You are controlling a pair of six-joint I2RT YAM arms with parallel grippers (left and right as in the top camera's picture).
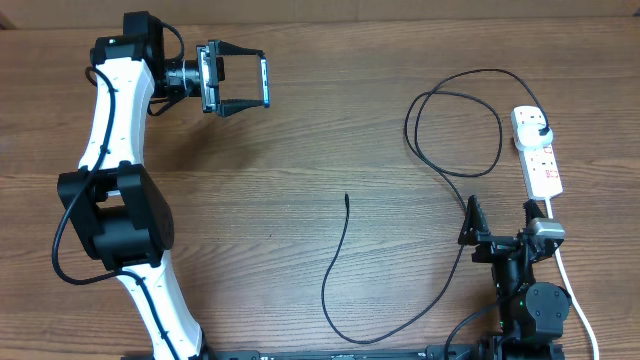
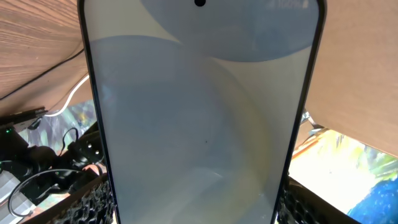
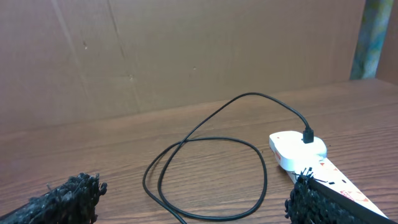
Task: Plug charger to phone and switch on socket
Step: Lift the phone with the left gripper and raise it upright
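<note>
The left claw [image 1: 266, 80] is clenched on the phone [image 2: 199, 124] near the far left corner of the desk [image 1: 300, 150]. It pinches the phone by its two long sides, screen turned back toward the arm. The phone stands on end with its long axis upright and its camera hole at the bottom, so the charging port probably faces up. Whether its lower edge touches the desk cannot be told.

The charger [image 3: 252, 94] lies loose. Its connector tip [image 1: 346, 200] rests about mid-desk, pointing at the far edge, and its last stretch runs back toward the near edge. The tip lies well apart from both claws: toward the near right of the phone, and to the left of the right claw [image 1: 500, 215]. That claw hangs released, jaws wide, near the right end of the near edge. Being the free one, it looks the likelier to fetch the tip.

The socket [image 1: 540, 160] lies along the right edge, just beyond the right claw, with the plug [image 3: 308, 134] seated in its far end. Nothing blocks the way except the cable's own slack, which loops between the tip and the right claw.
</note>
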